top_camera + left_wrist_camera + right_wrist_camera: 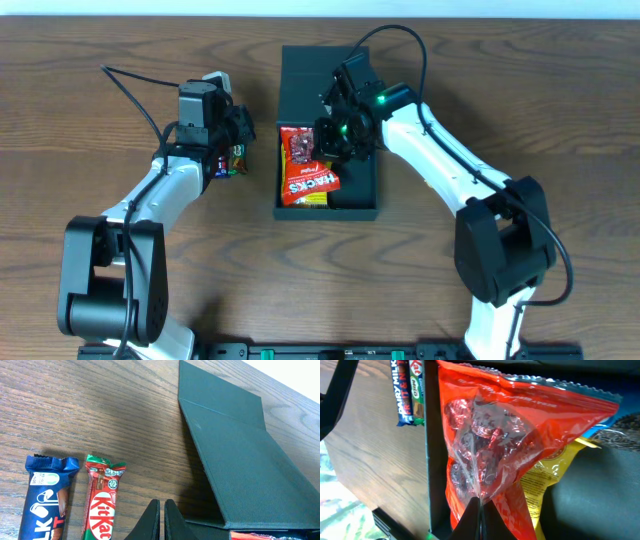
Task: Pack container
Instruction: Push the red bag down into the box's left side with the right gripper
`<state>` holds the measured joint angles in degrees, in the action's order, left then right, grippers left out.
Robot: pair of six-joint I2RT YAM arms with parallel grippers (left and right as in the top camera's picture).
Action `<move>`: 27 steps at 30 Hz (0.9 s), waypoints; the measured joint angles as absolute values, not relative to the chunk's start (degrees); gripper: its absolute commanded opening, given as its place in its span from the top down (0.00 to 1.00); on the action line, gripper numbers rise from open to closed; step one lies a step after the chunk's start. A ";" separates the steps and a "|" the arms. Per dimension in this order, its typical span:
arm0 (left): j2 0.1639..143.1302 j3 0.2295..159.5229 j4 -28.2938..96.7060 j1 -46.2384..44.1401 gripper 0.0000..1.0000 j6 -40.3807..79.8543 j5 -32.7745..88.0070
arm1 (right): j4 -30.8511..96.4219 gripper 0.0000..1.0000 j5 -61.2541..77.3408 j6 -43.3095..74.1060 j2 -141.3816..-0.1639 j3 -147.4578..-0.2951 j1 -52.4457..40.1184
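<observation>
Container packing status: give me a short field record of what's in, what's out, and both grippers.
container: dark teal-black rigid rectangular box, flap lid open
inside: red translucent plastic snack bag over a yellow packet
outside: blue Dairy Milk bar and red KitKat bar, side by side on the wooden table left of the box
right gripper: shut, pinching the red bag over the box
left gripper: shut, empty, beside the KitKat

A brown wood-grain table fills the view; light falls evenly.
</observation>
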<state>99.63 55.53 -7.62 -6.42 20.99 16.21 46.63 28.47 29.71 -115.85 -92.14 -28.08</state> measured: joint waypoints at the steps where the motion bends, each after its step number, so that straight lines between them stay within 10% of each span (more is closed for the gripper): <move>1: 99.63 55.53 -7.60 -6.42 0.94 20.99 16.21 | 46.52 0.99 28.58 29.71 -115.85 -92.14 -28.16; 14: 99.63 55.53 -7.29 -6.42 0.94 20.99 16.21 | 45.78 0.98 28.69 32.86 -116.18 -92.14 -31.14; 17: 99.63 55.53 -6.81 -6.42 0.94 21.02 16.21 | 46.19 0.53 28.77 32.64 -116.77 -92.14 -31.66; 23: 99.63 55.53 -6.00 -6.44 0.94 20.99 16.21 | 48.23 0.12 29.08 30.65 -116.86 -92.14 -31.83; 27: 99.63 55.53 -5.91 -6.42 0.94 21.02 16.19 | 51.00 0.05 29.19 28.42 -116.86 -92.14 -31.64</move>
